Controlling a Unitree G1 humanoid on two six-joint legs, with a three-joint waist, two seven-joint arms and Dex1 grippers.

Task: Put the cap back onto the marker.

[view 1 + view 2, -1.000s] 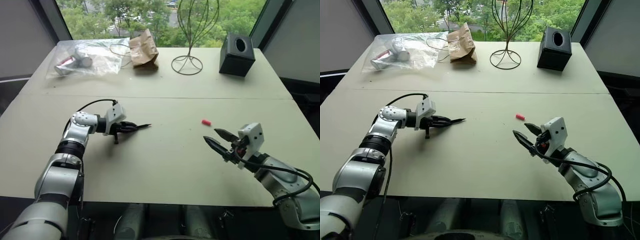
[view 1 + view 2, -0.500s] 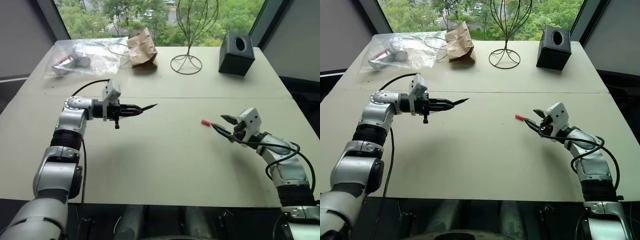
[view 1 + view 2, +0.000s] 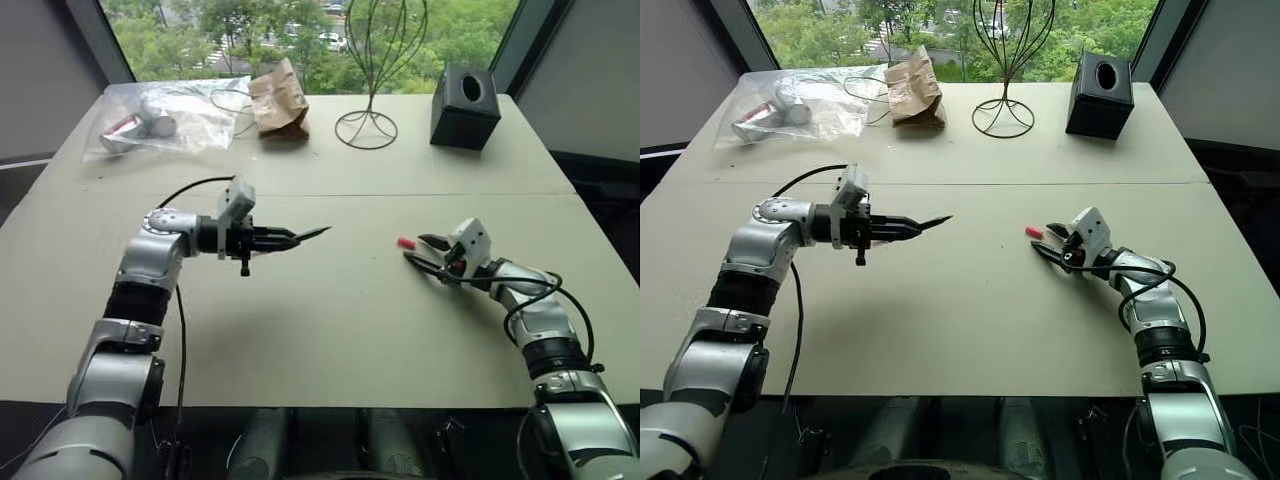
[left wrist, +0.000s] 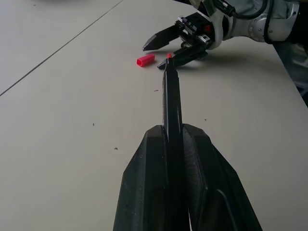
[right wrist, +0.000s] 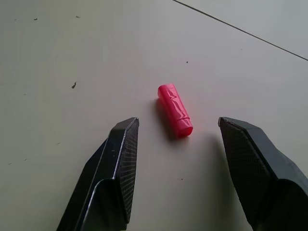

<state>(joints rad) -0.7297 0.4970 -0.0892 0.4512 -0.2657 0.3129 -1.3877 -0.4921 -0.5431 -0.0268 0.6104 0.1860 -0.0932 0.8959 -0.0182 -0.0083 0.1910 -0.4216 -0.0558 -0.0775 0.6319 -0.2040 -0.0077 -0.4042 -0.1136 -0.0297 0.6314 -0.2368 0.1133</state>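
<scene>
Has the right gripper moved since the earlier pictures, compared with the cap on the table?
Yes. The right gripper has moved forward to the cap, which lies on the table. Its open fingers now flank it without touching.

I see a pale desk (image 3: 330,330) with a seam across its middle. Taking the desk as a clock face from my head view, a clear plastic bag (image 3: 165,115) lies at ten o'clock, a crumpled brown paper bag (image 3: 278,98) at eleven, a wire stand (image 3: 368,125) at twelve, a black box (image 3: 464,95) at one. The cap (image 3: 406,242) lies flat right of centre.
</scene>
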